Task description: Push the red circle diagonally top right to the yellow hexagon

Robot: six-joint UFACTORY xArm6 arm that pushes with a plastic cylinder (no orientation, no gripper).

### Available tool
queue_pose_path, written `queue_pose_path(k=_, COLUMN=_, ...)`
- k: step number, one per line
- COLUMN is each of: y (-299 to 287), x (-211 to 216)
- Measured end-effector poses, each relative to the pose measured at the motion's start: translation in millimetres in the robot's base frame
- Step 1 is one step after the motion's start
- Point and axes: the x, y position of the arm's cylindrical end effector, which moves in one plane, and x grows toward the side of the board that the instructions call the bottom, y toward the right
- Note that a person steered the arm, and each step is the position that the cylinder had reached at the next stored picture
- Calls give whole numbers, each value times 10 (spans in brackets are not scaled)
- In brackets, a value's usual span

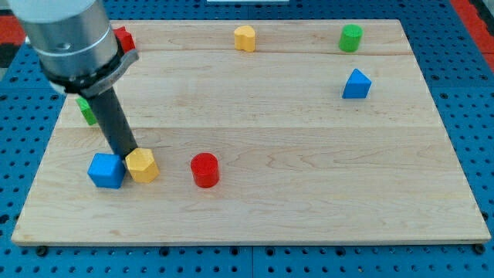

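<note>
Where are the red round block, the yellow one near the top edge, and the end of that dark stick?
red circle (204, 169): camera view, its top face.
yellow hexagon (245, 37): camera view, its top face.
my tip (129, 154): camera view, rod's lowest end.

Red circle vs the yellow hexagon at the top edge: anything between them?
Nothing. In the camera view, bare board runs from the red circle up to the yellow hexagon.

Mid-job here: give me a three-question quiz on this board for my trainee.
1. True or false: my tip touches the red circle.
2. Which block lies nearest the red circle? A) yellow hexagon B) blue triangle C) green cylinder
3. Fill in: the blue cube sits at the hexagon's view-____ side.

Key: 1 false, my tip is behind the hexagon and the cube; 2 A; 3 left.
</note>
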Motion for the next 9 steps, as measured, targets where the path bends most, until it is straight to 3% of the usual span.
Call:
queue_pose_path(k=2, y=178, x=286)
queue_pose_path(k=5, y=1095, x=263)
queue_pose_path(k=9, y=1298, x=118)
